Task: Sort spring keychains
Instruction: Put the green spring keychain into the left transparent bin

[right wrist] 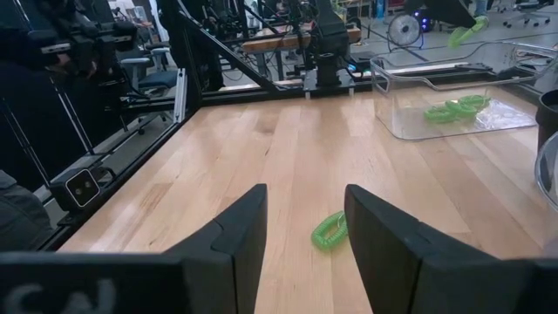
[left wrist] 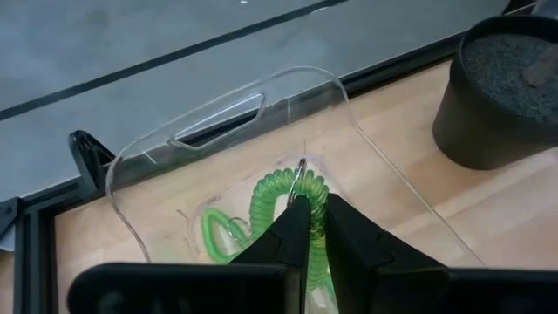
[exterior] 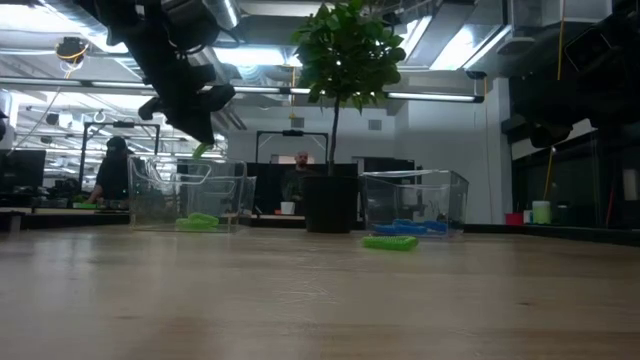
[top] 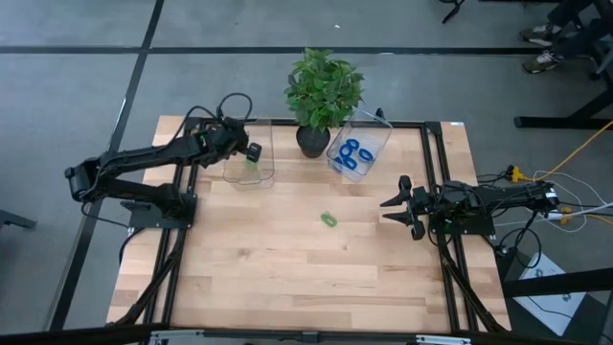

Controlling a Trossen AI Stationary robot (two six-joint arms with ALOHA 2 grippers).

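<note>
My left gripper (top: 251,151) hangs above the left clear bin (top: 266,177), shut on a light green spring keychain (left wrist: 277,194). In the low view that keychain (exterior: 203,150) dangles under the gripper. Other green keychains (left wrist: 216,232) lie on that bin's floor. The right clear bin (top: 379,144) holds several bright blue keychains (top: 354,157). One green keychain (top: 329,219) lies flat on the bare wood near the table's middle. My right gripper (top: 396,203) is open, well above the table to the right of that loop, fingers pointing toward it (right wrist: 330,231). My left gripper pinches the green keychain's coil (left wrist: 305,190) between its two fingers, coming from above and pointing down into the bin. The keychain is lifted clear of the bin's floor, and its small metal ring (left wrist: 301,169) sticks out past the fingertips.
A leafy potted plant (top: 321,91) in a dark pot stands at the far edge between the two bins. Black frame rails (top: 436,172) run along the table's sides. Bare wood stretches across the near half. People sit at desks beyond the table (exterior: 300,180).
</note>
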